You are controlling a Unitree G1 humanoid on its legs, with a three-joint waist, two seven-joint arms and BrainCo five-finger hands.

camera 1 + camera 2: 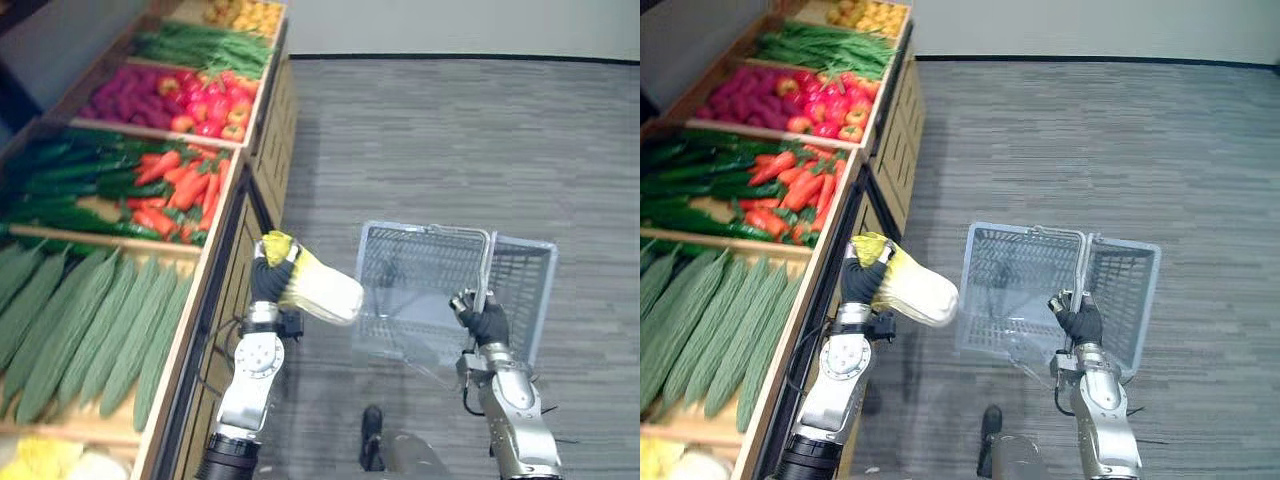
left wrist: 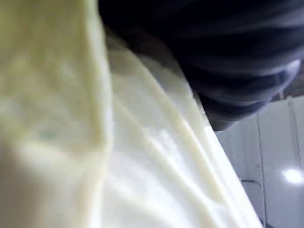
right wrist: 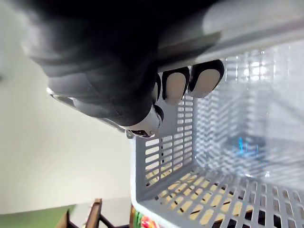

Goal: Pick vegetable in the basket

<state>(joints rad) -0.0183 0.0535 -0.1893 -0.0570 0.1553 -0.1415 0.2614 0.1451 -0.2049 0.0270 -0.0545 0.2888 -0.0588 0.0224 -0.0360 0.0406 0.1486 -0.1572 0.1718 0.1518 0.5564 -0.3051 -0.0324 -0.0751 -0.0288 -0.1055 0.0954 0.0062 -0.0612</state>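
Observation:
My left hand (image 1: 268,278) is shut on a pale yellow-white cabbage (image 1: 318,290), held in the air beside the wooden shelf's front edge, just left of the basket. In the left wrist view the cabbage (image 2: 118,156) lies right against the hand's dark cover. A grey plastic basket (image 1: 520,275) hangs over the carpet at the right, tilted, with nothing inside. My right hand (image 1: 482,318) is shut on the basket's handle (image 1: 484,262); its fingertips (image 3: 178,85) curl round the bar above the mesh basket wall (image 3: 166,156).
The wooden produce shelf (image 1: 228,225) runs along the left: long green gourds (image 1: 90,320), carrots (image 1: 175,195) beside dark cucumbers (image 1: 70,185), red and purple vegetables (image 1: 185,100), green beans (image 1: 205,45). Grey carpet (image 1: 450,140) spreads to the right.

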